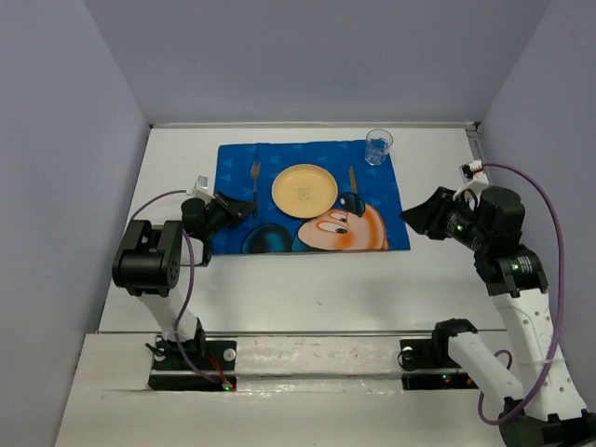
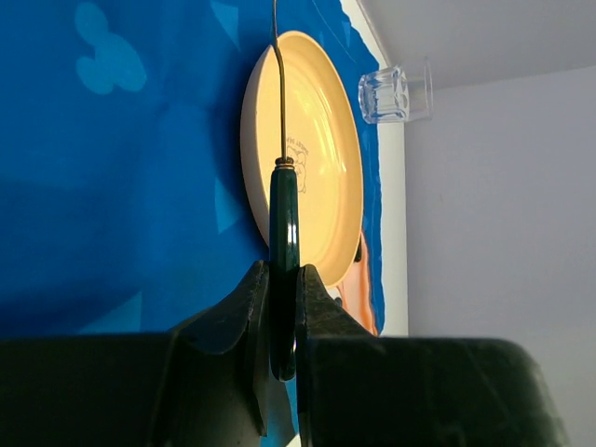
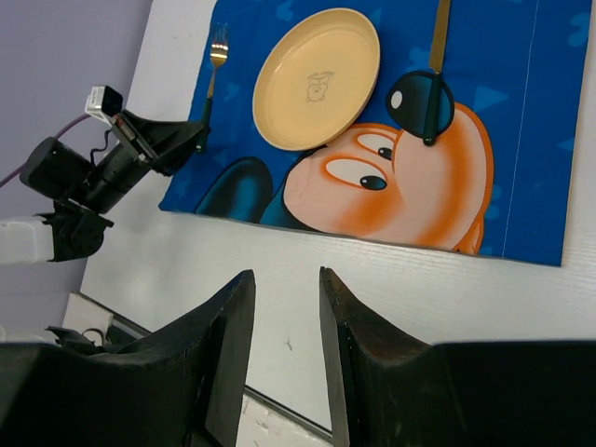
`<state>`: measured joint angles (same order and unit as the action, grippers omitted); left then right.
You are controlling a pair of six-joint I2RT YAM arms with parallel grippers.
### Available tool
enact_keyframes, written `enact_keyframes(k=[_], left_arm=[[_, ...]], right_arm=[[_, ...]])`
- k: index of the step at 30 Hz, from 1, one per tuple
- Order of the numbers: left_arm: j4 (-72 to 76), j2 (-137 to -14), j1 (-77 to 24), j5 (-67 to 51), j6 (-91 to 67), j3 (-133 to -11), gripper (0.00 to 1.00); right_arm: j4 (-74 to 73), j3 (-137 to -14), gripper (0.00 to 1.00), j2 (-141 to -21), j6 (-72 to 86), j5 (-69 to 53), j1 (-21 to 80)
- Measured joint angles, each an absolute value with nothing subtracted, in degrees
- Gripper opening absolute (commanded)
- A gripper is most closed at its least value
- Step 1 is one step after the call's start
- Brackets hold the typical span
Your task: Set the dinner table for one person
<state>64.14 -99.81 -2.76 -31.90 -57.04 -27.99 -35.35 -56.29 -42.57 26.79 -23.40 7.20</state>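
Note:
The white dinner table (image 1: 307, 289) carries a blue cartoon-mouse placemat (image 1: 242, 168). On it sit a yellow plate (image 1: 304, 190), a knife (image 1: 354, 184) to the plate's right, and a fork (image 1: 255, 175) to its left. A clear glass (image 1: 378, 146) stands at the mat's far right corner. My left gripper (image 1: 248, 207) is shut on the fork's dark green handle (image 2: 284, 214); the thin shaft runs past the plate's rim (image 2: 307, 149). My right gripper (image 1: 410, 216) is open and empty over bare table (image 3: 391, 279) near the mat's right edge.
Grey walls enclose the table on the left, back and right. A metal strip (image 1: 307, 332) crosses the near edge ahead of the arm bases. In the right wrist view the left gripper (image 3: 191, 140) and its cable lie at the mat's left edge.

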Motion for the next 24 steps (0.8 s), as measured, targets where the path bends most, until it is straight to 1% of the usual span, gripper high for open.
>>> enact_keyframes(k=[7, 24], left_arm=[[64.8, -104.8, -2.5, -31.0, -57.9, -30.3, 0.0], [63.1, -107.9, -1.2, -28.8, -56.8, -30.3, 0.0]], right_arm=[[-35.3, -56.3, 0.4, -42.7, 26.8, -23.4, 7.2], [-35.3, -56.2, 0.4, -42.7, 26.8, -23.4, 7.2]])
